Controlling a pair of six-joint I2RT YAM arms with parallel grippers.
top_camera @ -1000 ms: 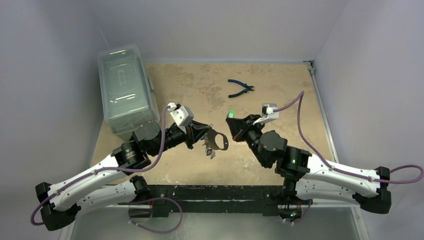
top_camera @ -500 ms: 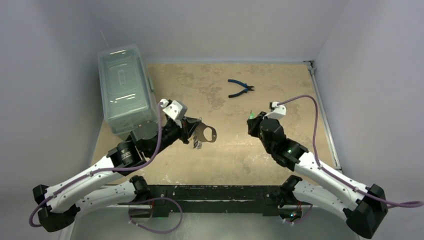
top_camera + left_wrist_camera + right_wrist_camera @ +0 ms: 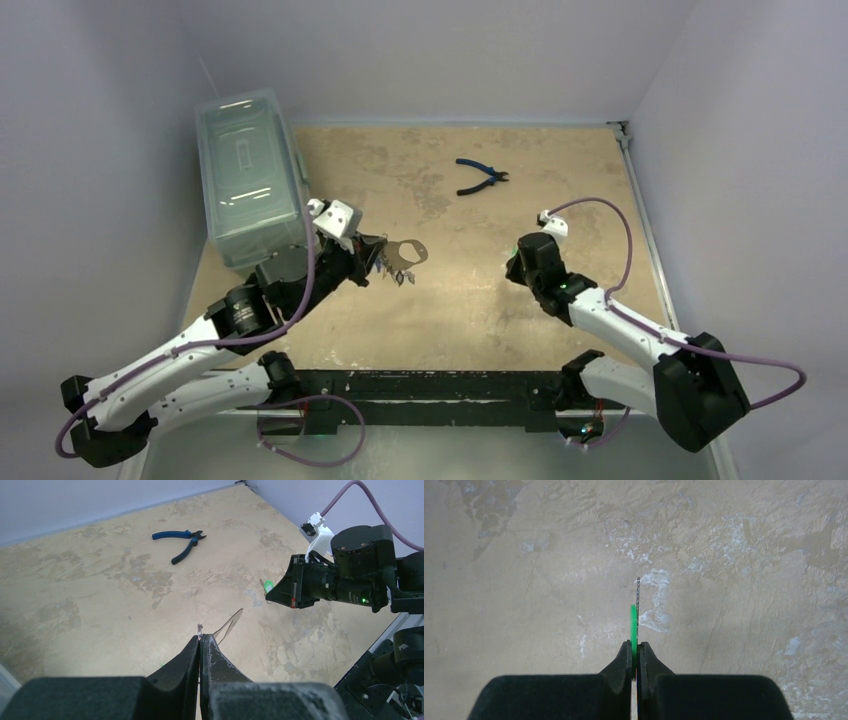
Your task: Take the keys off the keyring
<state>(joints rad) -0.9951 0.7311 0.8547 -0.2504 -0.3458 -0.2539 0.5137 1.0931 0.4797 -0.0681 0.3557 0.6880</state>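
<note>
Pinching the keyring (image 3: pixel 398 252) by its rim, the left gripper (image 3: pixel 384 258) is seen above the left half of the table (image 3: pixel 450 310), just off the near end of the box (image 3: pixel 250 180) that stands along the left edge toward the far left corner. Its jaws are pressed together on the ring. In the left wrist view the ring is shown edge-on as a thin pale curve (image 3: pixel 230 625) rising from the closed fingers (image 3: pixel 192 652), with a small wire loop (image 3: pixel 200 626) at their tips. A small dark cluster of keys (image 3: pixel 400 277) is hung from the ring's underside; their colours cannot be told.

The right gripper (image 3: pixel 513 262) is held over the right half of the table, well apart from the keyring and free of it. Its jaws are closed on a green key (image 3: pixel 633 625), which is gripped edge-on by its plastic head, the thin metal blade (image 3: pixel 638 597) projecting beyond the fingertips. From the left wrist the same key (image 3: pixel 268 586) is seen at the tip of the right gripper, above the bare tabletop.

Pliers (image 3: pixel 482 177) are laid near the far edge, roughly midway along it, untouched by either arm.
</note>
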